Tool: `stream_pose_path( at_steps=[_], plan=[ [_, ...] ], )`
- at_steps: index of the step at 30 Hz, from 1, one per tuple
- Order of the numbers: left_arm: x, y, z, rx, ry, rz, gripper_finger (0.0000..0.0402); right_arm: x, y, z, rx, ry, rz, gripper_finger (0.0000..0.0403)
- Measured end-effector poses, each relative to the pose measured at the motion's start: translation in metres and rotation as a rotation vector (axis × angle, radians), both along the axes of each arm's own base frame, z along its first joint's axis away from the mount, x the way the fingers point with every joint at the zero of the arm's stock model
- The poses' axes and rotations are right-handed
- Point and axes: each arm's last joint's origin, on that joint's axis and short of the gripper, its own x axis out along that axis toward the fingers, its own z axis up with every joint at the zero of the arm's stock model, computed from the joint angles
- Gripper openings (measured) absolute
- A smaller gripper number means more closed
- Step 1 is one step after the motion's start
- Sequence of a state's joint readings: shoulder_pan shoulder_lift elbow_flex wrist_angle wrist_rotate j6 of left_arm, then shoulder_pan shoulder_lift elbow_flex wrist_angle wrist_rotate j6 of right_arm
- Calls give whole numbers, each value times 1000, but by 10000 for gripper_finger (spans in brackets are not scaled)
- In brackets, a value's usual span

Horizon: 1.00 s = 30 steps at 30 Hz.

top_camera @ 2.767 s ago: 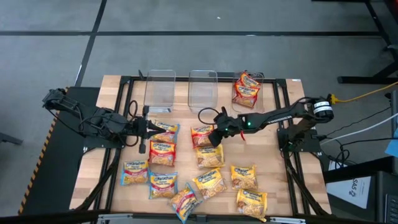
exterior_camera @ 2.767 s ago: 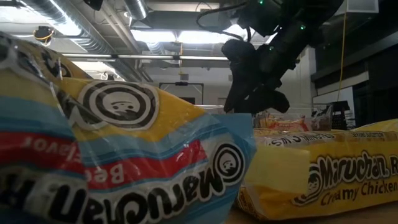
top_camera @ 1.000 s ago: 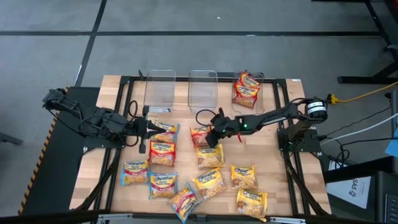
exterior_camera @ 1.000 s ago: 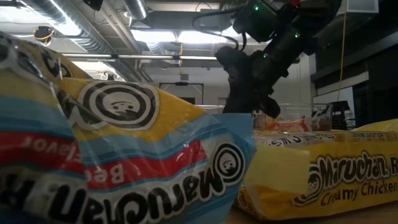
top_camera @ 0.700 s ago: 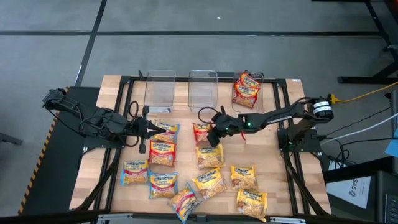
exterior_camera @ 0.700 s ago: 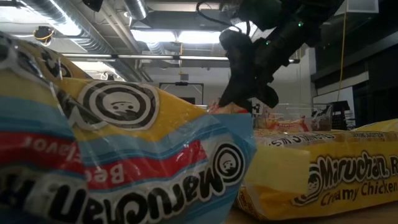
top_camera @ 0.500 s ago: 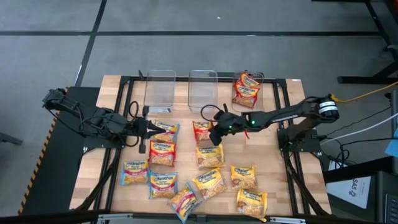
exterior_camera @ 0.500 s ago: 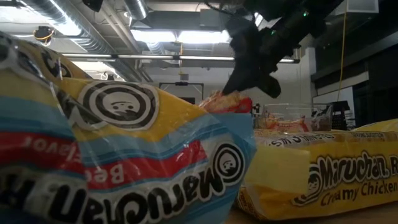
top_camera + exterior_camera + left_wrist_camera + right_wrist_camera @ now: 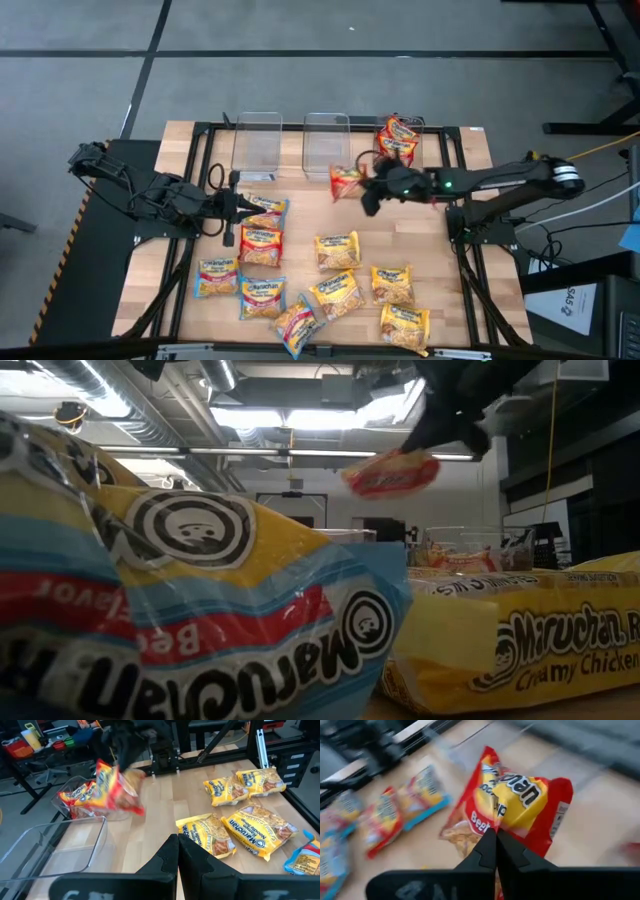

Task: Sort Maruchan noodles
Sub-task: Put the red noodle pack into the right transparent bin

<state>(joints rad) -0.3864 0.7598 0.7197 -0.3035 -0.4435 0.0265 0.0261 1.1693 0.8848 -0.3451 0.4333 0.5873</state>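
Looking down from the high view, the right gripper is clamped on a red-trimmed packet, lifted near the three clear bins at the far edge; nine packets lie on the table, bare wood between. Low view: that packet hangs aloft. Left gripper, fingers pressed together, sits beside the blue-trimmed packets.

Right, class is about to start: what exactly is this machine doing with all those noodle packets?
The right gripper is shut on a red-trimmed Maruchan packet, held in the air near the three clear bins. The rightmost bin already holds red-trimmed packets; the other two look empty. The left gripper is shut, by a blue-trimmed packet. Other packets lie loose on the table.
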Motion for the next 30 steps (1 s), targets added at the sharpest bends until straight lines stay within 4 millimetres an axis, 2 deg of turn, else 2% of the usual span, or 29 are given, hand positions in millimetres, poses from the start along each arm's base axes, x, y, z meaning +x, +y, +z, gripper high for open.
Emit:
stream_pose_path(
  at_steps=[5, 9, 21, 30],
  plan=[
    [0, 0, 0, 1, 0, 0, 0, -35, -7, 13, -118, 61, -163, 0],
    [0, 0, 0, 2, 2, 0, 0, -50, -18, 18, -137, 84, -236, 0],
    [0, 0, 0, 3, 3, 0, 0, -71, -68, 9, -130, 287, -400, 0],
    [0, 0, 0, 3, 2, -1, 0, -79, -81, 0, -57, 334, -393, 0]
  ],
)
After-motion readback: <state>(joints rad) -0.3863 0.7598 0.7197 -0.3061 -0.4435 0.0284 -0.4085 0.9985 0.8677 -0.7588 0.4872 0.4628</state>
